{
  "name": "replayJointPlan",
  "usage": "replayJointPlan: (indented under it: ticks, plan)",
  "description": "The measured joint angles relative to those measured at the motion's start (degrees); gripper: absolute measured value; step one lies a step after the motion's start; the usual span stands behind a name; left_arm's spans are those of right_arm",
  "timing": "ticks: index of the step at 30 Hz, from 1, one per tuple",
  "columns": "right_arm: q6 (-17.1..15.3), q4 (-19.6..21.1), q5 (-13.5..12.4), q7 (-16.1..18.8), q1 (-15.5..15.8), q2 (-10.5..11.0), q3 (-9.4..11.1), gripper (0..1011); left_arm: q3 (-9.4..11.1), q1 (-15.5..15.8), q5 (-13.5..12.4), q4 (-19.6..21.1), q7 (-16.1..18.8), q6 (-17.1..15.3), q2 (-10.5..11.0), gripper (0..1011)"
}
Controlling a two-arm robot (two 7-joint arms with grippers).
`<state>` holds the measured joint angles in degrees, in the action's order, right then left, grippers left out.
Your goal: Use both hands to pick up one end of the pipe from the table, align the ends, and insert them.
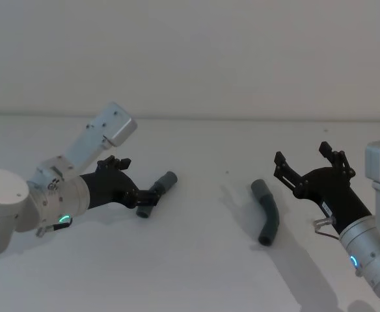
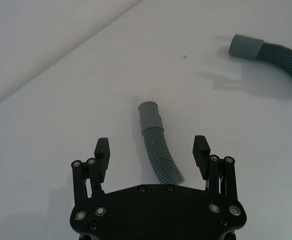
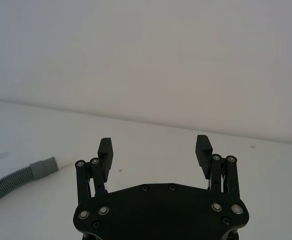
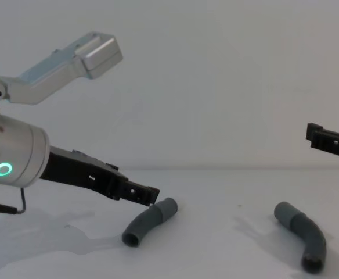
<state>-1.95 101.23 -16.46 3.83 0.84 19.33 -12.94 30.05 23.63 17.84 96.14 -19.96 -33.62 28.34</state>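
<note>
– Left gripper (image 1: 149,197) first: where does it stand?
– Low over the table (image 1: 196,273), on the left side, reaching forward and inward. Its fingers are spread wide, one on either side of the left piece (image 1: 166,183), about its ribbed middle. They do not clamp it. In the left wrist view there is a gap between hose and finger on both sides.
– And how does that piece lie?
– Flat on the table and gently curved. One cuff points away toward the wall, and the other end is under the gripper's palm.
– What about the right gripper (image 1: 302,155)?
– It is held up off the table on the right side. Its fingers are parted too, with nothing between them. In the chest view it comes in at the right edge, well above the tabletop.
– Where is the other half of the pipe?
– The right piece (image 1: 268,214) lies on the table just left of that gripper and below it, bent in the middle. It is well apart from the left piece, and no ends touch.
</note>
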Motion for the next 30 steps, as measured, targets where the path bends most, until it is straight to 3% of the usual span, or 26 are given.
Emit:
replayJointPlan:
  ticks: [9, 30]
  plan:
    - [0.0, 0.0, 0.0, 0.0, 0.0, 0.0, 0.0, 1001, 0.6, 1.4, -0.7, -1.6, -0.3, -2.2, -1.3, 1001]
    - [0.0, 0.0, 0.0, 0.0, 0.0, 0.0, 0.0, 1001, 0.6, 1.8, -1.9, -5.8, 1.2, -2.2, -5.0, 1001]
